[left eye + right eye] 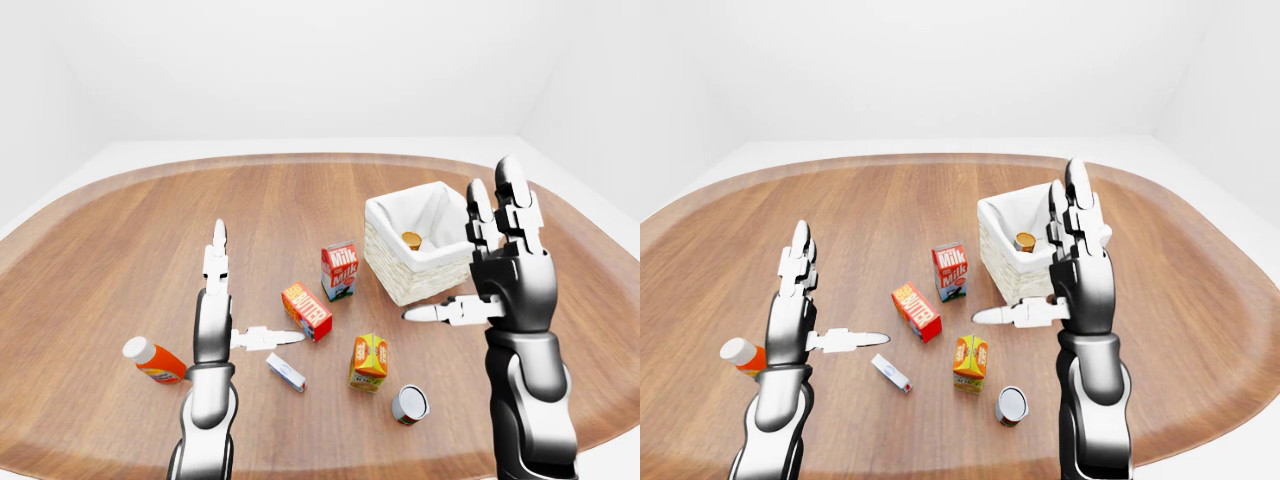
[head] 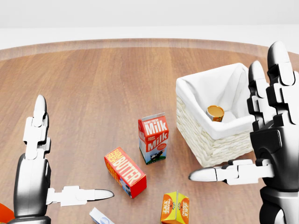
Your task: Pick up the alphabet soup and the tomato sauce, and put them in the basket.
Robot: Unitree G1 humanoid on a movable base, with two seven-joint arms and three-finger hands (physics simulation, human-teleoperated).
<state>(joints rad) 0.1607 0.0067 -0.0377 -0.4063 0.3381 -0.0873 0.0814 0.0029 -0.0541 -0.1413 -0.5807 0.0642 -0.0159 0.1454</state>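
While the right hand [image 1: 500, 290] stands open-fingered and empty, the can [image 1: 409, 404] standing below it looks rigid, smooth; grip its sides.

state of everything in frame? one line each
left hand: open, empty
right hand: open, empty
basket: upright, holds one can
can in basket: inside the basket, tilted
can on table: upright
milk carton: upright
butter box: lying flat
orange carton: upright
bottle: lying down
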